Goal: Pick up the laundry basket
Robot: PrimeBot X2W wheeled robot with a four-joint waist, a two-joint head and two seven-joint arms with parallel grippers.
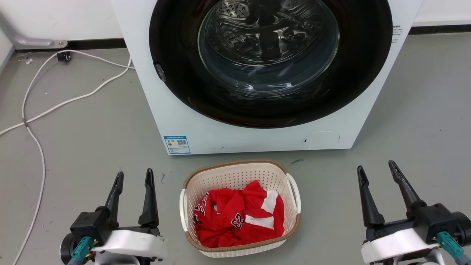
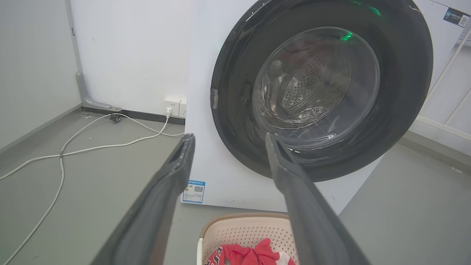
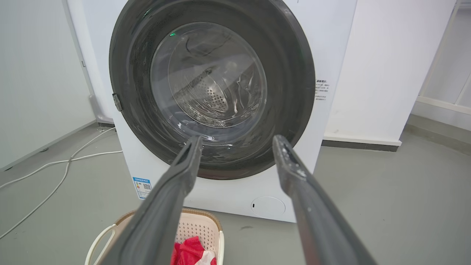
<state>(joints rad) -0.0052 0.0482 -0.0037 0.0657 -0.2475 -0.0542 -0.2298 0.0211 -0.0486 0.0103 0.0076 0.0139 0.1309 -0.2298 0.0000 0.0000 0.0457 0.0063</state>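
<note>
I note the laundry basket point(image 1: 228, 178) on the floor point(image 1: 92, 129), near side of the washing machine point(image 1: 206, 129), red garment point(image 1: 239, 217) inside. Left tool point(image 1: 134, 172) and right tool point(image 1: 375, 165) flank it, both spread open, empty.

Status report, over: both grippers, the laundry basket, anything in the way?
Left gripper open, empty. Right gripper open, empty. Cream-white perforated plastic laundry basket between them on grey floor, red garment inside, ungripped. White washing machine behind it; nothing in the way.
</note>
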